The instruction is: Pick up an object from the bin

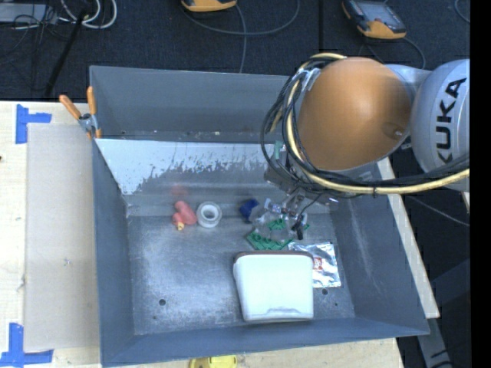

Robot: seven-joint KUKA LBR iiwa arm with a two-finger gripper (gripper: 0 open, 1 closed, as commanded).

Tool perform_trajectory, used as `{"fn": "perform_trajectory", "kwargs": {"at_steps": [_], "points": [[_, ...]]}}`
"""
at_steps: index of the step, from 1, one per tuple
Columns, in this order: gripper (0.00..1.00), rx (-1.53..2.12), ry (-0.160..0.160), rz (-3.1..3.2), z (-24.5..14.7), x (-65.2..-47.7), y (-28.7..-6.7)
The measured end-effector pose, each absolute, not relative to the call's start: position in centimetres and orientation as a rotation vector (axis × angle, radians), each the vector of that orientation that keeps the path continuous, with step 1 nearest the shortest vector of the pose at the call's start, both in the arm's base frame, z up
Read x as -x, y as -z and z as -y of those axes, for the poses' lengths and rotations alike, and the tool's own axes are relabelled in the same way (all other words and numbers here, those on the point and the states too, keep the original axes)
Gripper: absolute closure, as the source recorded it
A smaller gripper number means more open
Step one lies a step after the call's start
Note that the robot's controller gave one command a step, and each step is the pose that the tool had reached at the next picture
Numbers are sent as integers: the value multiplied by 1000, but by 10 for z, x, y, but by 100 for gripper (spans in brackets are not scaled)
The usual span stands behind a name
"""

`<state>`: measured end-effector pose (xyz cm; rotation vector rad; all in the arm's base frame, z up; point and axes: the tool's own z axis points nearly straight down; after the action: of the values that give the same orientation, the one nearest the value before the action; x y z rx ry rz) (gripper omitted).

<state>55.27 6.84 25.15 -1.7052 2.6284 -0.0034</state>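
Observation:
My gripper [289, 211] hangs low in the right middle of the bin, under the arm's orange dome. It is directly over a small green thing [268, 241] lying on the floor. A small dark blue thing [248, 209] lies just to its left. A crumpled silver foil packet [325, 261] lies just below and to the right of it. A white rectangular tub [274, 285] sits in front of the green thing, near the bin's front wall.
Further left on the floor lie a small clear tape roll [208, 215] and a pink thing [182, 214]. The arm and its cables reach in from the right and cover the bin's back right corner.

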Motion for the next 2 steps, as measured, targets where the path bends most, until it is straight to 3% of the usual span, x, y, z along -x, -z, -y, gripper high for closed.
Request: {"fn": "perform_trajectory", "kwargs": {"at_steps": [1, 2], "points": [[100, 2390, -11, -2045, -53, -542, -136], [100, 2395, -2, -2029, -55, -601, -132]]}}
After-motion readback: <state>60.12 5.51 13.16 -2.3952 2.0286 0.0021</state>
